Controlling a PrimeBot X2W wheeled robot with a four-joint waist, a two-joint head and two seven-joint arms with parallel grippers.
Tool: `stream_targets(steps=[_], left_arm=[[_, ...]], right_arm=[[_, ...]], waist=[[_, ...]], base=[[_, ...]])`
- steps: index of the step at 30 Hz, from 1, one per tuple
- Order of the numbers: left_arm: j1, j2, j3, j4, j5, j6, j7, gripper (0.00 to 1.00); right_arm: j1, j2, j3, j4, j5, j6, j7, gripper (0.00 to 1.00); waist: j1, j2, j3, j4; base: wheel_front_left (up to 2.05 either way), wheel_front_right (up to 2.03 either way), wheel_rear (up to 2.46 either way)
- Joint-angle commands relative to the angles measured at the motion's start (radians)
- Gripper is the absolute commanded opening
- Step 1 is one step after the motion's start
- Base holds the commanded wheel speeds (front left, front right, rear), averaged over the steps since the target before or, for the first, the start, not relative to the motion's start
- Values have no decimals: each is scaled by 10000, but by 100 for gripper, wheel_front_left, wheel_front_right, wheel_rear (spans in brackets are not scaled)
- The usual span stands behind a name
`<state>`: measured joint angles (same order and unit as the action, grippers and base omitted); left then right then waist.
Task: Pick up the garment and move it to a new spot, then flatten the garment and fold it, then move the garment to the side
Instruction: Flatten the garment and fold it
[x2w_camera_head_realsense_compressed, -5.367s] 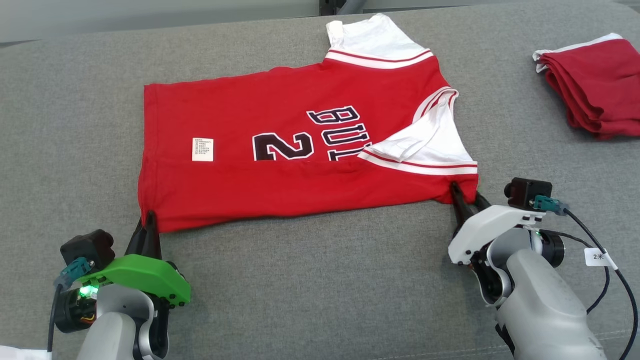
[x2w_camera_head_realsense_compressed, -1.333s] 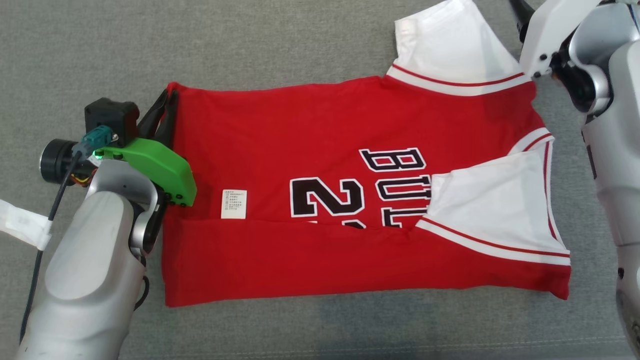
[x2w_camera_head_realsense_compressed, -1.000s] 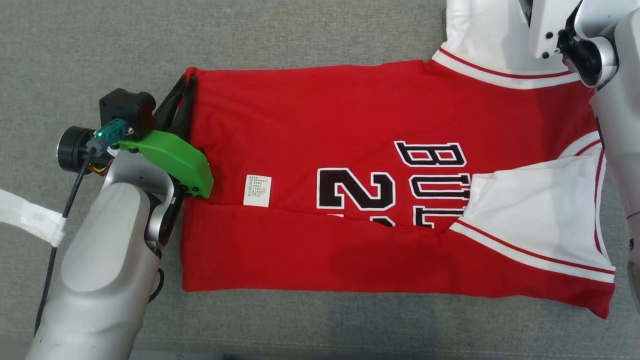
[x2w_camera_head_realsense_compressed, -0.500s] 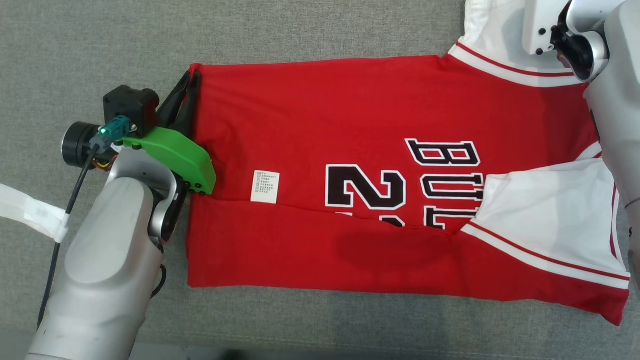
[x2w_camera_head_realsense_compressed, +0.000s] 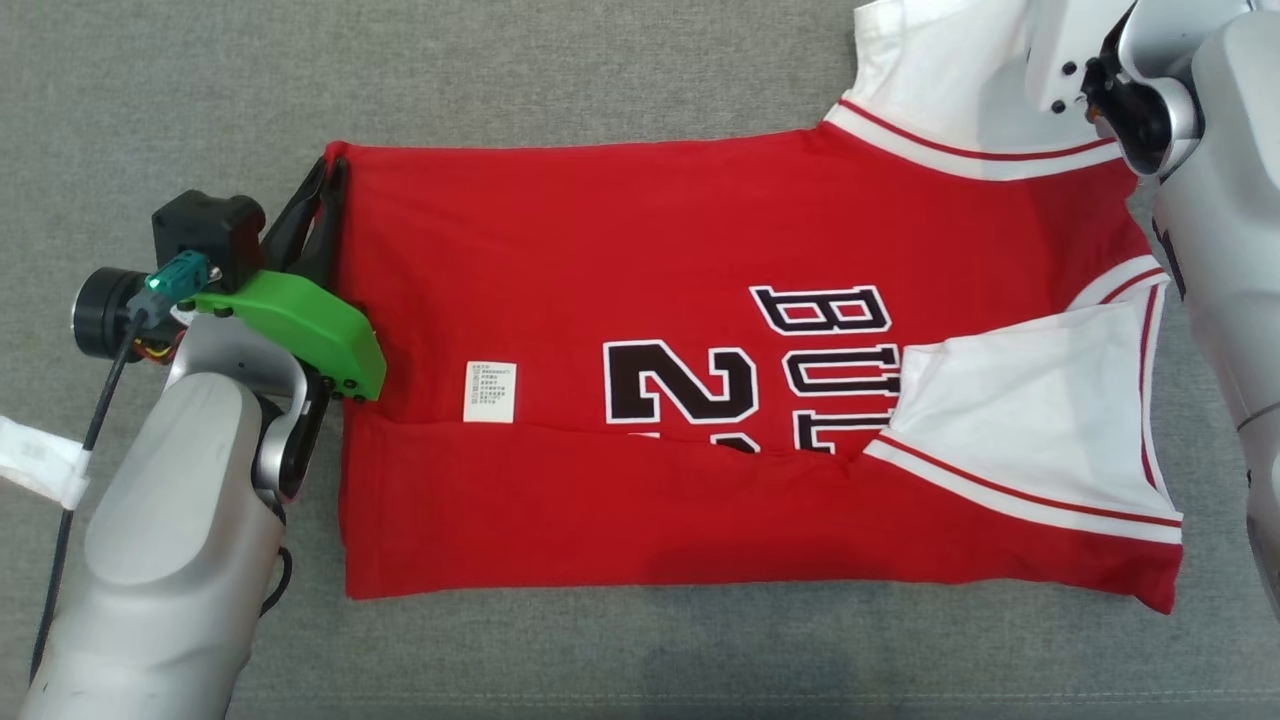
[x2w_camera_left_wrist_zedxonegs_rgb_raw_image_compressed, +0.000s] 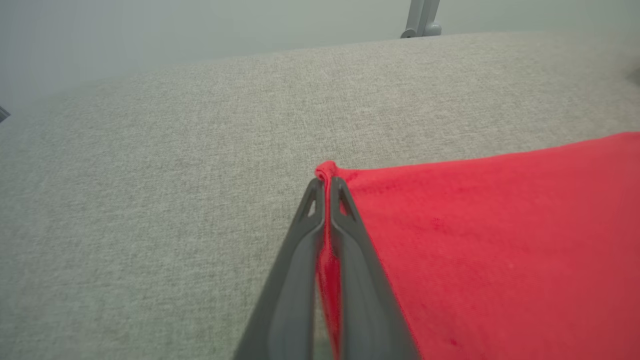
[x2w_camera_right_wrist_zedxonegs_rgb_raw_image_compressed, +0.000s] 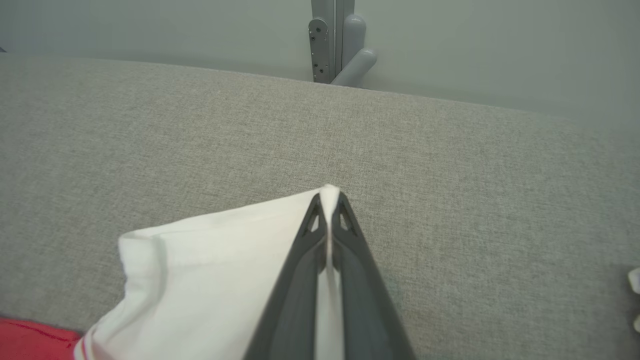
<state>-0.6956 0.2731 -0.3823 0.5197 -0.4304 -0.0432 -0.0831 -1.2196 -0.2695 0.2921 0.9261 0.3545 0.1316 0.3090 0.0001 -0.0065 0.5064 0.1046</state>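
Note:
The garment (x2w_camera_head_realsense_compressed: 620, 250) is a red jersey with white sleeves and dark lettering, spread on the grey cloth surface with its near strip folded up over the front. My left gripper (x2w_camera_head_realsense_compressed: 330, 175) is shut on the far left hem corner; in the left wrist view red cloth (x2w_camera_left_wrist_zedxonegs_rgb_raw_image_compressed: 500, 240) is pinched between the left gripper's (x2w_camera_left_wrist_zedxonegs_rgb_raw_image_compressed: 326, 182) fingers. At the top right, the right arm's white wrist housing (x2w_camera_head_realsense_compressed: 1060, 50) sits over the far white sleeve. In the right wrist view, the right gripper (x2w_camera_right_wrist_zedxonegs_rgb_raw_image_compressed: 329, 197) is shut on that sleeve's (x2w_camera_right_wrist_zedxonegs_rgb_raw_image_compressed: 200, 265) edge.
Grey fabric surface (x2w_camera_head_realsense_compressed: 600, 70) stretches around the jersey on all sides. A grey metal post (x2w_camera_right_wrist_zedxonegs_rgb_raw_image_compressed: 335, 45) stands beyond the far edge, also in the left wrist view as a post (x2w_camera_left_wrist_zedxonegs_rgb_raw_image_compressed: 420, 20). A white tag (x2w_camera_head_realsense_compressed: 35, 455) hangs on the left arm's cable.
The head camera has shifted, so the whole picture slid. The right gripper has closed on the white sleeve. The left gripper stays clamped on the hem corner.

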Motion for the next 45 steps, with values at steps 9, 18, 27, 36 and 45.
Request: stream_targets(steps=[9,18,27,36,45], left_arm=[[1087,698,242,-935,-205,294,107,0],[2671,1112,414,-2553,-473,755,364,0],[4590,1270,588,-3780,-834,1324,470,0],[5616,1349,775,-3902,-1005,1714,304,0],[6050,901,666,-3320,-1239,1750,-60,0]], right_arm=[[1505,-671,1012,-1834,1779,-19,-686,0],[3998,-1491,1433,-4312,3109,-19,-1253,0],[7435,-1640,504,-6641,3329,-17,-1935,0],[9780,-952,-484,-8059,2774,-17,-1737,0],[10531,-290,-816,-7904,2221,-17,-1936,0]], waist=[[-1,65,-1124,-1087],[-1,65,-1962,-1519],[-1,65,-2405,-1585],[-1,65,-2530,-1719],[-1,65,-2584,-1831]], base=[[0,0,0],[0,0,0],[0,0,0],[0,0,0],[0,0,0]])
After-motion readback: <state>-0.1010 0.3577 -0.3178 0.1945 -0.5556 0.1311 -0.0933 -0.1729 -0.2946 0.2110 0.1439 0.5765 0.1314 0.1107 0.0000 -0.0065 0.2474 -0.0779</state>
